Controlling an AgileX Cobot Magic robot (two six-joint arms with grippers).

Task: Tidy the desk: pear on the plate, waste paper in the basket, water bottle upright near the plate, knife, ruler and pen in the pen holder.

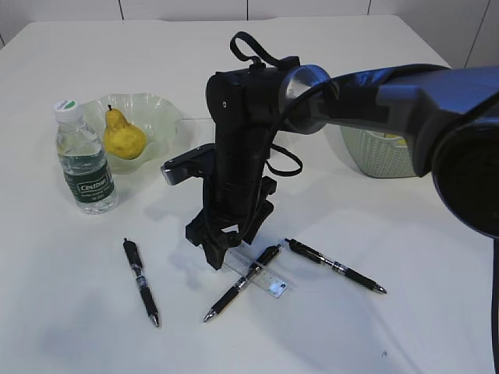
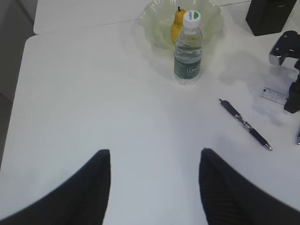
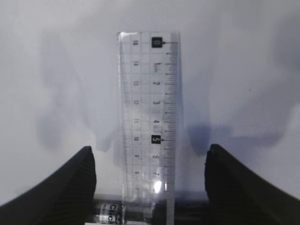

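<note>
A clear ruler (image 3: 149, 117) lies flat on the table, its near end resting over a black pen (image 3: 112, 211). My right gripper (image 3: 150, 157) is open, with one finger on each side of the ruler. In the exterior view this gripper (image 1: 216, 251) hangs low over the ruler (image 1: 265, 276), which crosses a pen (image 1: 242, 282). Two more black pens (image 1: 142, 282) (image 1: 335, 266) lie to either side. The yellow pear (image 1: 123, 136) sits on the pale green plate (image 1: 168, 117). The water bottle (image 1: 86, 160) stands upright beside the plate. My left gripper (image 2: 154, 161) is open over bare table. No knife or waste paper shows.
A woven basket (image 1: 382, 156) stands at the back right, partly behind my right arm. A black box-shaped holder (image 2: 272, 16) stands at the far end of the table in the left wrist view. That view also shows the bottle (image 2: 188, 49) and a pen (image 2: 244, 124).
</note>
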